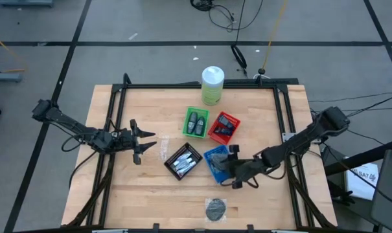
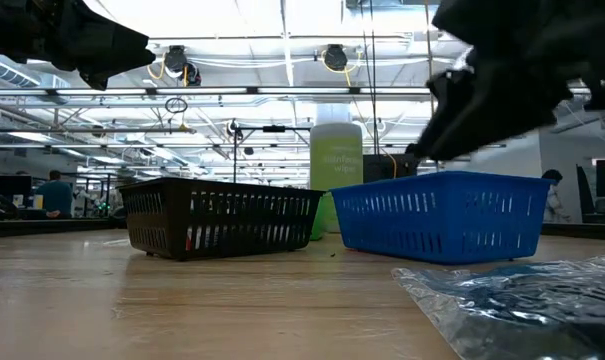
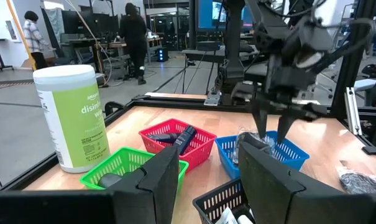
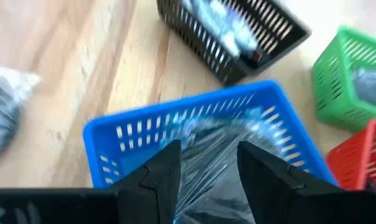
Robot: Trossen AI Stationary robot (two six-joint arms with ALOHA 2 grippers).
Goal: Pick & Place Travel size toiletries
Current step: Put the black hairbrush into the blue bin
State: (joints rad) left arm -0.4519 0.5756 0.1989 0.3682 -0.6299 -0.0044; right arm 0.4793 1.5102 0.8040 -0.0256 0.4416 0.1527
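Four trays sit mid-table, and we judge the sorting mostly done. The green tray (image 1: 196, 122) holds two dark oval bottles (image 1: 196, 123), the red tray (image 1: 223, 128) holds dark flat packs (image 1: 227, 125), and the black tray (image 1: 183, 161) holds small pale tubes (image 1: 184, 163). One wrapped disc (image 1: 216, 208) lies on the table (image 1: 144, 194) near its front edge, well apart from the trays — we read it as left to do.

The right gripper (image 4: 207, 163) hovers over the blue tray (image 4: 194, 130). Its fingers stand apart with crinkled clear wrap (image 4: 203, 177) between them; we cannot tell whether they clamp the wrap or stand free of it. The left gripper (image 1: 146, 141) waits beside the black tray, jaws apart, holding nothing.

Both wrist views show the wrap inside the blue tray; in the high view the arm partly covers it. The left wrist view shows the pale-green canister (image 3: 73, 118) behind the green tray and people in the room beyond. The low view adds only plastic wrap in its foreground — presumably the loose disc.
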